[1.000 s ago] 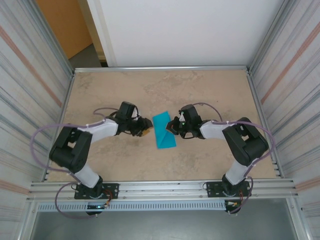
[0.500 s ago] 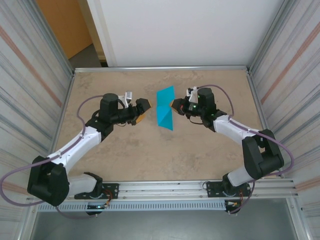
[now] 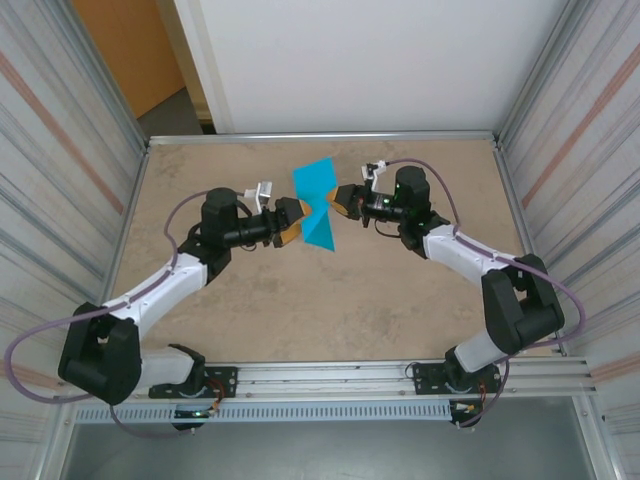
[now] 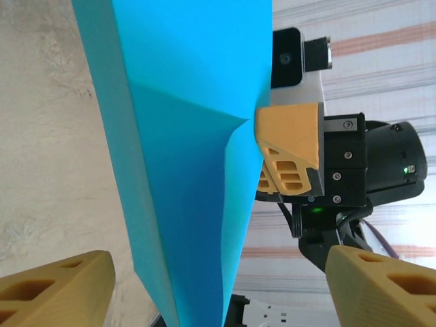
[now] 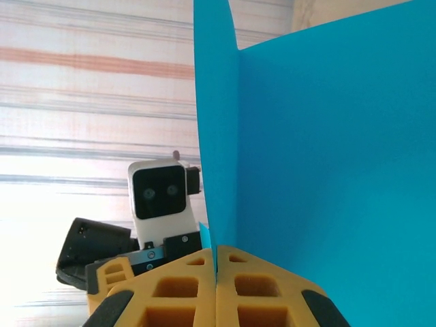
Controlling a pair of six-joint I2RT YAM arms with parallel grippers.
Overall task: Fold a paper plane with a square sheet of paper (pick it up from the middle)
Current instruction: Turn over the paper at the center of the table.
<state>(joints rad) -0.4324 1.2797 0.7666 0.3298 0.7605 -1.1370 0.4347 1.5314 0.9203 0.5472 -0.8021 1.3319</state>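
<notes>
Tabletop (image 3: 330,310) of mottled beige, with a folded turquoise sheet of paper (image 3: 316,203) held upright in the air above its far middle. The right gripper (image 3: 338,200) pinches the sheet's edge between pressed-together fingers; the left gripper (image 3: 293,223) faces it, spread wide, fingers either side of the sheet.

Top view: bright, even, diffuse light; white wall (image 3: 350,60) at 12 o'clock nearly washed out; shadows on the counter (image 3: 350,300) faint and soft-edged. Wrist views: paper (image 4: 184,102) vividly saturated, its facets told apart by slight shading; striped wall (image 5: 82,102) at 9 o'clock in the right view glares pale.
</notes>
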